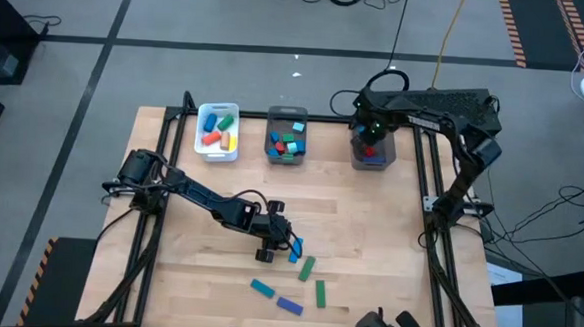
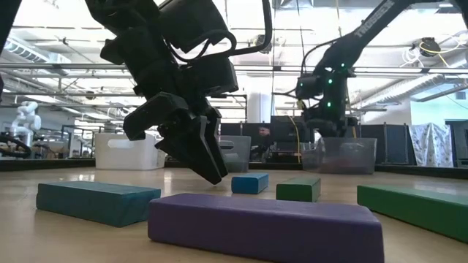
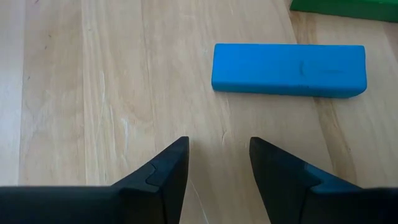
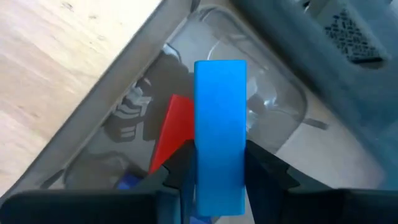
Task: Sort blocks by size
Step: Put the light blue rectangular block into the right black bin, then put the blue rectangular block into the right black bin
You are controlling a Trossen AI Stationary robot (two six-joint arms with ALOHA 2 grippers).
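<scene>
Left tool (image 1: 280, 241) is hovering low over the middle of the wooden surface (image 1: 369, 218) in the high view, fingers spread and holding nothing, with a blue block (image 1: 296, 249) just beside its tip. Four more blocks are lying nearby toward the front edge: a green bar (image 1: 308, 268), a teal bar (image 1: 262, 287), a purple bar (image 1: 289, 305) and another green bar (image 1: 319, 294). Along the far side are sitting a white tray (image 1: 216, 152), a middle grey bin (image 1: 288, 114) and a right grey bin (image 1: 372, 163), each already holding blocks. Right tool (image 1: 366, 130) is hanging over that right bin.

Seen from the low view, the left tool (image 2: 212, 164) is pointing down at the surface, and the purple bar (image 2: 263, 223) and teal bar (image 2: 95, 201) are lying flat in front.

Looking through the left wrist view, the open fingers (image 3: 168, 174) are framing bare wood — the blue block (image 3: 288, 70) is lying apart from them, flat on its broad face.

From the right wrist view, the right tool (image 4: 219, 165) is pinching a bright blue bar (image 4: 220, 124) upright above the clear bin, where a red block (image 4: 174, 127) is resting.

These blocks are looking rigid, light and smooth — probably best pinched across the narrow width at mid-length, so they are not pivoting or slipping.
</scene>
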